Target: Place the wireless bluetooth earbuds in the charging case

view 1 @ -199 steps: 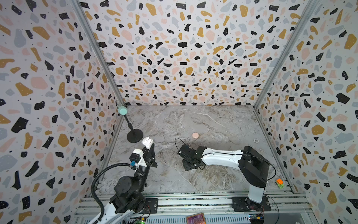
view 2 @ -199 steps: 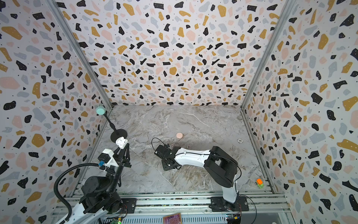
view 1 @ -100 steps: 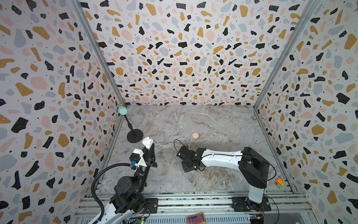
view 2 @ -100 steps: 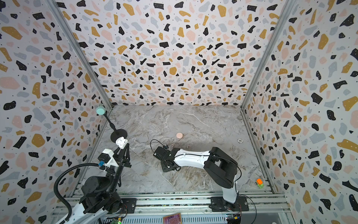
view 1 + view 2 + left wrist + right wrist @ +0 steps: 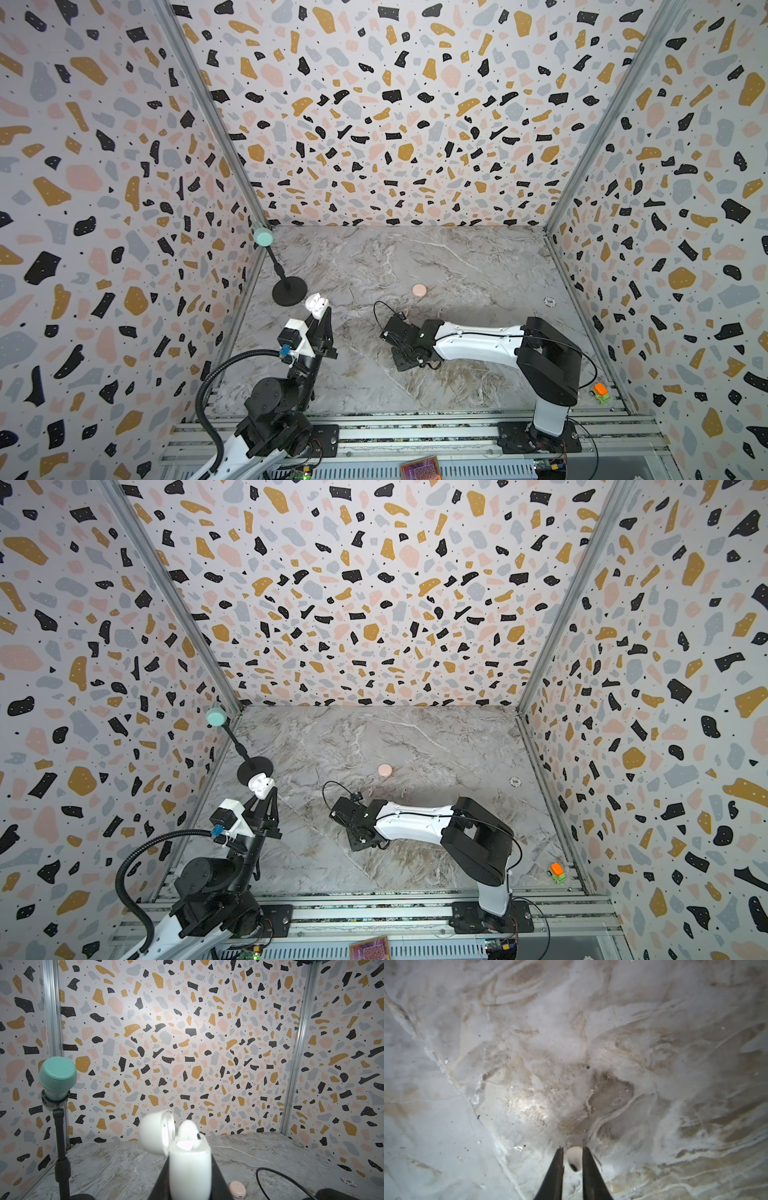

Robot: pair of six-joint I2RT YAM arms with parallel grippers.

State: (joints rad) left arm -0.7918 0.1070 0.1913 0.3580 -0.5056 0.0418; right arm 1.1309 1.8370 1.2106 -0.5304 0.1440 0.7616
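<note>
Two grippers we see: left gripper [image 5: 319, 316] clamps the open white plastic charging case [image 5: 190, 1169], lower left; right gripper [image 5: 573, 1149] is part open around a tiny white earbud [image 5: 574, 1158].

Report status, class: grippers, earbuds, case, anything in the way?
Left gripper shut on open white case, raised, one earbud seated. Right gripper part open around white earbud at table. Pink case lies aside, not between arms.

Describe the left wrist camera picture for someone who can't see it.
The left hand grips an open white charging case, a white earbud poking out. Behind it: a pink case on the marble table, a mint-topped stand, speckled walls.
</note>
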